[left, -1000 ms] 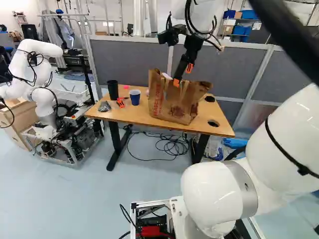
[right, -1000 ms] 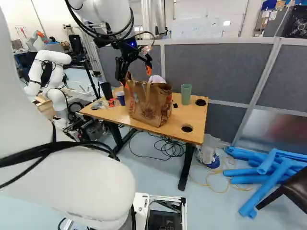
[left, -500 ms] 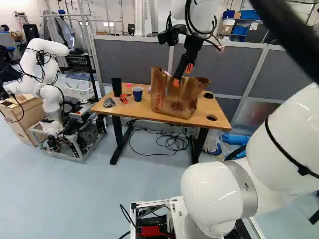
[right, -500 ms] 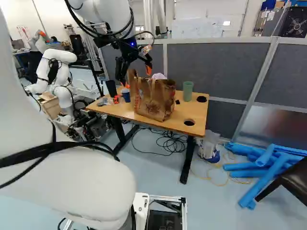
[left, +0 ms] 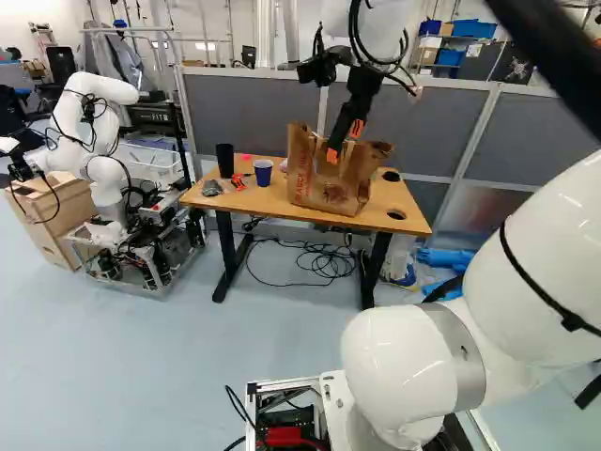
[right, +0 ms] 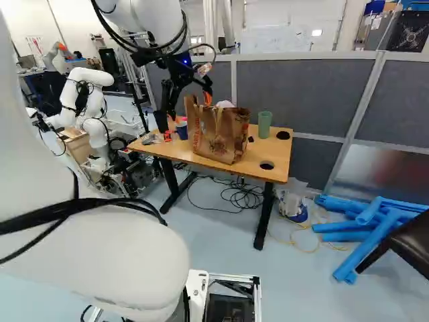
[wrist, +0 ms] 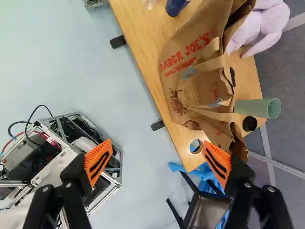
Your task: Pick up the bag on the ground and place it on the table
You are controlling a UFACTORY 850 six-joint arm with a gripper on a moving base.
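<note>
Bag (left: 322, 188) stands on worktop (left: 255, 199), upper middle of left base view, my claw (wrist: 157, 160) wide and empty; placing looks done, next a careful lift clear, no snagging.

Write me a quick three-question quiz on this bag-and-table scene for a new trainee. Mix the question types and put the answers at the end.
1. True or false: the paper bag stands on the table.
2. Choose one. In the wrist view, the end effector is:
(a) shut on the bag's handle
(b) open, its fingers spread wide
(c) shut with nothing between its fingers
3. Fill in the colour: in the right base view, the cup just to the right of the bag is ____.

Key: 1 true; 2 b; 3 green.
</note>
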